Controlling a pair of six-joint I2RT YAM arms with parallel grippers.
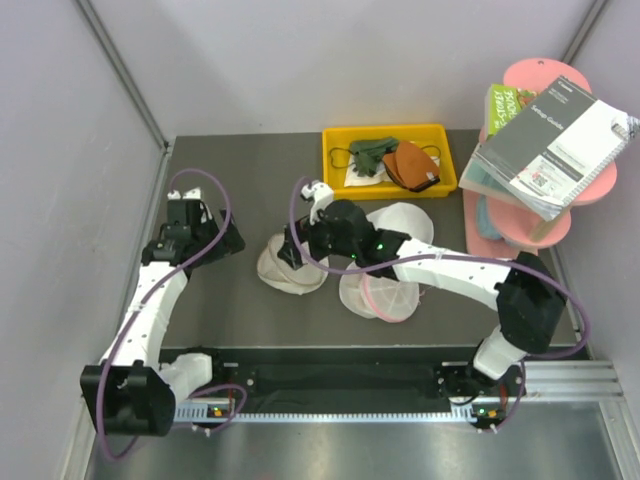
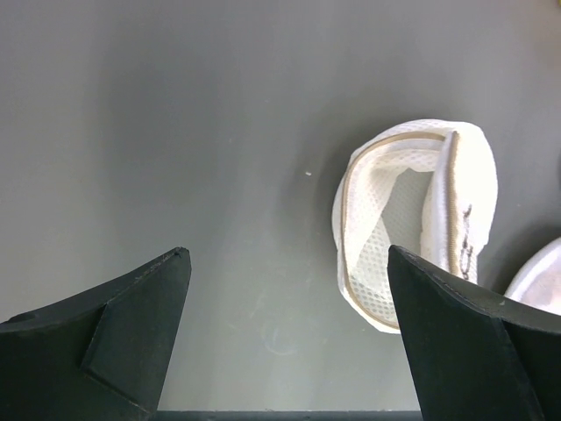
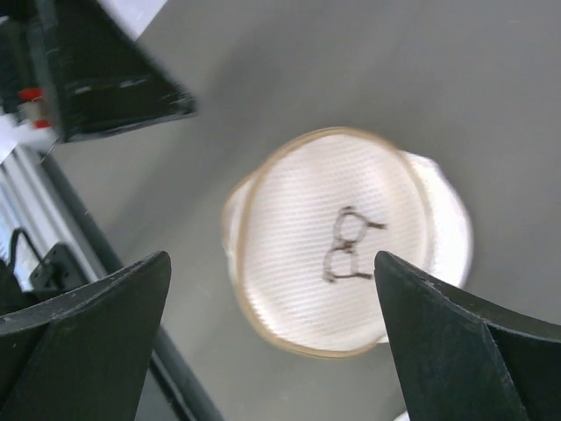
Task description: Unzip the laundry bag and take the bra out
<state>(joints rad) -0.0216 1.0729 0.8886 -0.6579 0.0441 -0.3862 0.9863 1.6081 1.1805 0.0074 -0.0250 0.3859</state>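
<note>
- Desk (image 1: 250, 320) carries three round mesh bags near its middle. The one I want, the laundry bag (image 1: 285, 270) with the beige rim, lies leftmost, just beside the pink-rimmed bag (image 1: 385, 297) and near the plain white bag (image 1: 405, 222).
- Right arm (image 1: 450, 270) reaches across from its base to hang over the laundry bag. Left arm (image 1: 150, 300) stands off to the left, well apart from it.
- Laundry bag seen from the right wrist (image 3: 333, 254) lies face up, round and fairly flat, with a white lobe showing behind its right edge. From the left wrist (image 2: 386, 228) it looks like a clamshell parted on one side, with mesh lining showing inside the tan rim. I judge the zip may be partly run, but I cannot tell for sure.
- Right jaws are spread wide with the bag below and between them, touching nothing. Left jaws are likewise wide apart and empty over bare desk.
- Bra: none lies out on the desk, so I judge the removal not yet done. I cannot say whether the white lobe is a cup or just part of the bag.
- Dark mark (image 3: 349, 248) sits mid-face. I cannot pick out the zip pull, and to my mind finding it comes first in what is left.
</note>
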